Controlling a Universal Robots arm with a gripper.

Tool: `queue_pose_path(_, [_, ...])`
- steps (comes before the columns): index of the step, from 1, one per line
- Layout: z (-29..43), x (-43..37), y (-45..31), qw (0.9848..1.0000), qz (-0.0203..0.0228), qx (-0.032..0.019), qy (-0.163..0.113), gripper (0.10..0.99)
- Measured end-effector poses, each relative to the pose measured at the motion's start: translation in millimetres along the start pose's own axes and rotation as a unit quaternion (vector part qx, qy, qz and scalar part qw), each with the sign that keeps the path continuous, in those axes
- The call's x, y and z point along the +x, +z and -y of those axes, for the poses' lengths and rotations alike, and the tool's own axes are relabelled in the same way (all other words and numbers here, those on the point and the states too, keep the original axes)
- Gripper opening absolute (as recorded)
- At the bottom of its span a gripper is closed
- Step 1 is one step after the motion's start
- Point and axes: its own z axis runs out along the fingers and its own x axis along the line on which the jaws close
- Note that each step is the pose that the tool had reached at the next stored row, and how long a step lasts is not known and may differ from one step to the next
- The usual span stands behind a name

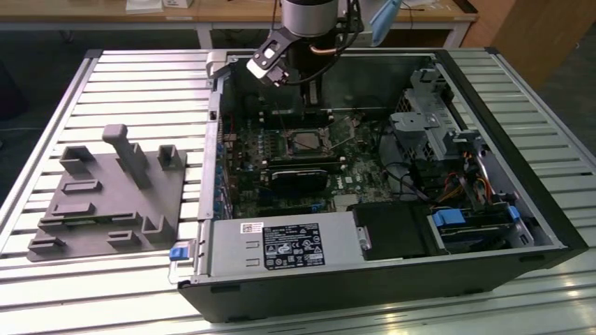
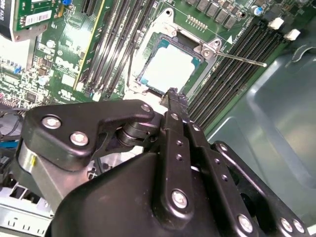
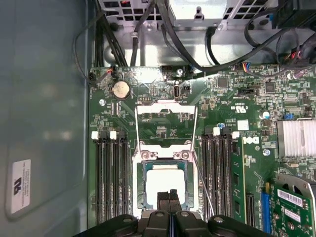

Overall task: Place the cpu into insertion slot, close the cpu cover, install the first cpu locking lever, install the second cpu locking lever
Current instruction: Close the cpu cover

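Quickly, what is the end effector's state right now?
End effector: closed, holding nothing, its tip at the edge of the chip.

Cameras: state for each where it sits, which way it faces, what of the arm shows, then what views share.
Exterior view: off the arm, above the open computer case, looking down into it; arm and gripper show.
First wrist view: on the arm, facing the motherboard squarely; gripper tip over the cpu.
Second wrist view: on the arm, looking obliquely along the gripper toward the cpu.
Shared: both wrist views show the cpu in the insertion slot.
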Motion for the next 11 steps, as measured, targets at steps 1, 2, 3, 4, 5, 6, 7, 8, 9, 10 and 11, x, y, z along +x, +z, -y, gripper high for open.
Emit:
queue_pose_path(1, [0.0, 0.0, 0.0, 1.0, -0.0001, -0.0001, 0.0, 0.106])
queue_pose_path(2, [0.0, 0.0, 0.0, 1.0, -0.0002, -0.0002, 0.0, 0.106])
queue_pose_path(3, [0.0, 0.0, -0.2, 1.0, -0.0001, -0.0001, 0.0, 0.106])
queue_pose_path(4, [0.0, 0.0, -0.3, 1.0, 0.0, -0.0001, 0.0, 0.106])
queue_pose_path(5, [-0.4, 0.0, -0.3, 1.0, 0.0, -0.0001, 0.0, 0.106])
queue_pose_path(6, [-1.6, 0.1, -0.2, 1.0, 0.0001, 0.0, 0.0, 0.106])
queue_pose_path(7, [-3.5, 0.2, -0.1, 1.0, 0.0, -0.0001, 0.0, 0.106])
queue_pose_path(8, [-6.1, 0.3, 0.2, 1.0, 0.0, -0.0001, 0.0, 0.106])
queue_pose_path(9, [-9.3, 0.4, 0.5, 1.0, 0.0, 0.0, 0.0, 0.106])
queue_pose_path(10, [-12.7, 0.5, 0.8, 1.0, 0.0, 0.0, 0.0, 0.106])
queue_pose_path(11, [-16.1, 0.7, 1.1, 1.0, 0.0, 0.0001, 0.0, 0.106])
